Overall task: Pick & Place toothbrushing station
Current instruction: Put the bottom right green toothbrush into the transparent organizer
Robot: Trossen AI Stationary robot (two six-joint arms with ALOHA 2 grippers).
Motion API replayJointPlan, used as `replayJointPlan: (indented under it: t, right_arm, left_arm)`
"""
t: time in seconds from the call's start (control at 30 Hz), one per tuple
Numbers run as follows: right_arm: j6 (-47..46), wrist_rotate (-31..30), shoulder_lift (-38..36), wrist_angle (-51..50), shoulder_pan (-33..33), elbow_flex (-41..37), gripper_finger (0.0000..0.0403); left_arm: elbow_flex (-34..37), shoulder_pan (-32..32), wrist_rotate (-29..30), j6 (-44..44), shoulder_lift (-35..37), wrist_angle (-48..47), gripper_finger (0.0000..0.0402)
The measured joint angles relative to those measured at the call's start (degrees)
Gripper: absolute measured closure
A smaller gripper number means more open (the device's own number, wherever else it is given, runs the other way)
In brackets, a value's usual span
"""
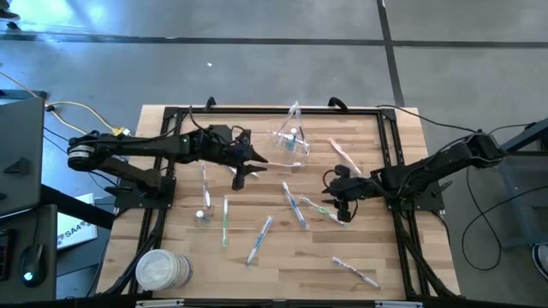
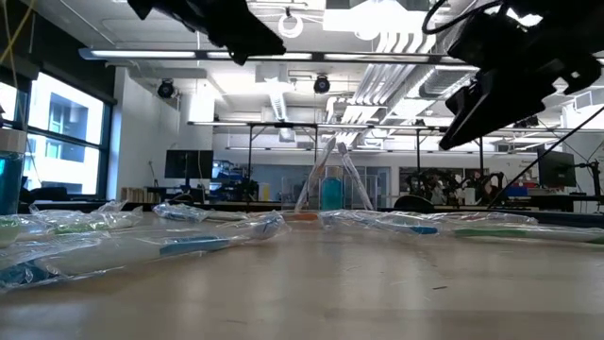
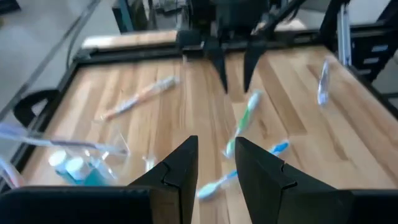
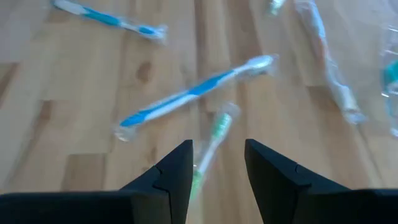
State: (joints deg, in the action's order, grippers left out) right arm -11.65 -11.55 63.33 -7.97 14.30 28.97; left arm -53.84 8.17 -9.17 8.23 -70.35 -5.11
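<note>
While the right gripper (image 4: pixel 217 165) hovers, jaws apart and empty, over the green toothbrush (image 4: pixel 210 148) near the clear cup (image 1: pixel 291 137), I judge it must descend and clamp it; the left gripper (image 3: pixel 214 171) waits, jaws likewise apart, beside the cup.

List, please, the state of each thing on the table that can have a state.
clear cup: standing upright, tubes inside.
left gripper: open, empty, near the cup.
right gripper: open, empty, over the green toothbrush.
green toothbrush: flat on the table.
stack of white discs: at the table's corner.
</note>
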Motion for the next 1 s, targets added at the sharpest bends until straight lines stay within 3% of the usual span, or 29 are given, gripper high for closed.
replayJointPlan:
  t: [0.3, 0.6, 0.77, 1.0]
  right_arm:
    - [-3.71, 4.17, 0.66, 1.15, 2.03, 1.1, 0.0265]
    - [-8.09, 2.39, 11.92, 1.44, 1.91, 1.03, 0.0262]
    - [-10.52, 2.82, 16.97, 4.48, 0.57, 1.11, 0.0236]
    - [-13.55, 8.43, 19.52, 5.29, -1.66, 1.14, 0.0174]
  left_arm:
    - [0.06, 0.06, 5.64, -2.73, 0.0, -2.93, 0.0294]
    - [0.03, 0.04, 5.9, -3.79, 0.0, -2.53, 0.0294]
    - [0.04, 0.05, 5.9, -3.92, 0.0, -2.77, 0.0294]
    - [0.03, 0.04, 5.9, -3.9, 0.0, -2.84, 0.0294]
